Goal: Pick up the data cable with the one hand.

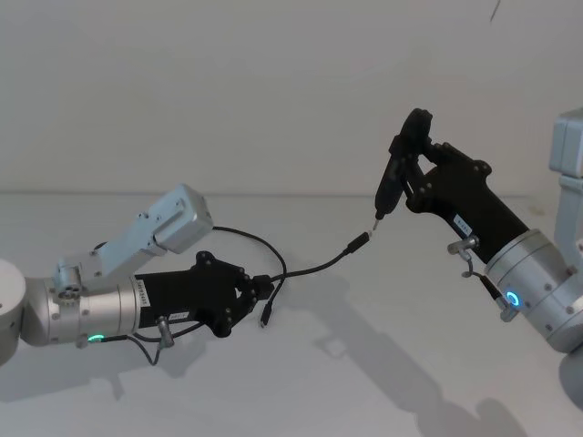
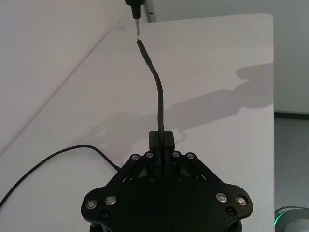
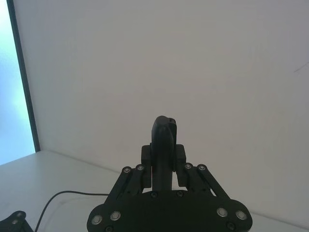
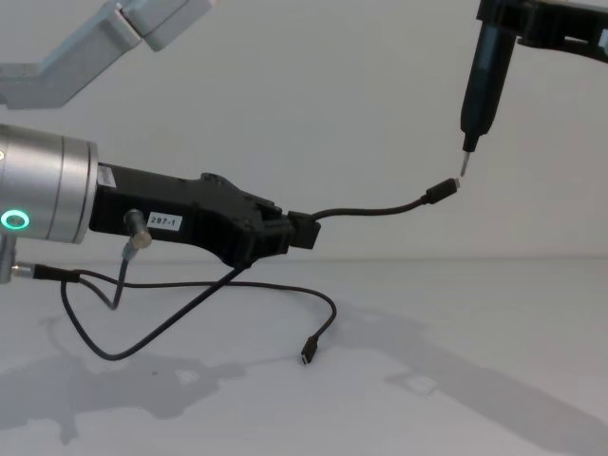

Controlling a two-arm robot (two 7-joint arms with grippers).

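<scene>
My left gripper (image 1: pixel 260 293), black with a white number label and a green ring light, is shut on the cord of the data cable (image 1: pixel 314 267), a short way behind its plug. It holds the cord above the table. From the left gripper (image 4: pixel 290 233) a short stretch of the data cable (image 4: pixel 380 209) arcs up, and its metal tip almost touches a slim black tool (image 4: pixel 480 85). The cable's long remainder loops down to the table. My right gripper (image 1: pixel 412 141) is raised at the right, shut on that pointed tool (image 1: pixel 393 177). The wrist views show the left gripper (image 2: pixel 161 145), the cable (image 2: pixel 159 96), the right gripper (image 3: pixel 163 157) and the tool (image 3: pixel 164 130).
The white table (image 1: pixel 364 382) lies beneath both arms, with a white wall behind. The cable's loose far end (image 4: pixel 309 353) rests on the table below the left gripper. The table's far edge (image 2: pixel 272 58) appears in the left wrist view.
</scene>
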